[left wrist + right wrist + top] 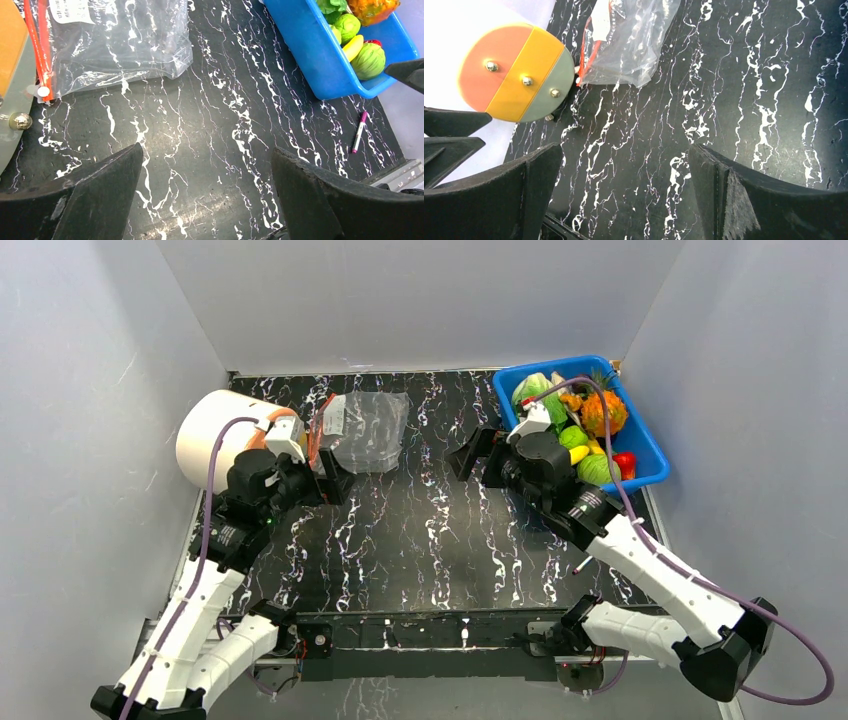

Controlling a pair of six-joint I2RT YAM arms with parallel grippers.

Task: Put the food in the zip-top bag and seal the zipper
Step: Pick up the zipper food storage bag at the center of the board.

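- Left gripper (335, 482) hovered over the table (420, 550) at back left, jaws spread wide with nothing between them. Left wrist view showed only marbled tabletop between its fingers (95, 195).
- Right gripper (476, 458) hung near the table centre, just left of the blue bin (648, 455). Its jaws were also spread wide and held nothing; its fingers (764, 200) framed tabletop in the right wrist view.
- Zip-top bag (368, 430) lay flat on the table at back, centre-left, just beyond the left gripper and apart from both grippers.
- Zipper (36, 45), a red strip, ran along the bag's left edge, the side facing the cylinder (215, 435). Couldn't tell if it was pressed closed.
- Cylinder lay on its side at back left, its orange, yellow and grey end face toward the bag. The bag's zipper edge was touching or just beside that face; couldn't tell which.
- Food (580, 425) sat piled in the blue bin at back right, well apart from the bag.
- In the bin, a green cabbage piece (369, 61) sat at the near corner, a yellow banana piece (353, 47) just beside it and an orange piece (605, 412) farther back.
- Pink marker (359, 132) lay on the table near the bin's front side, not touching it.
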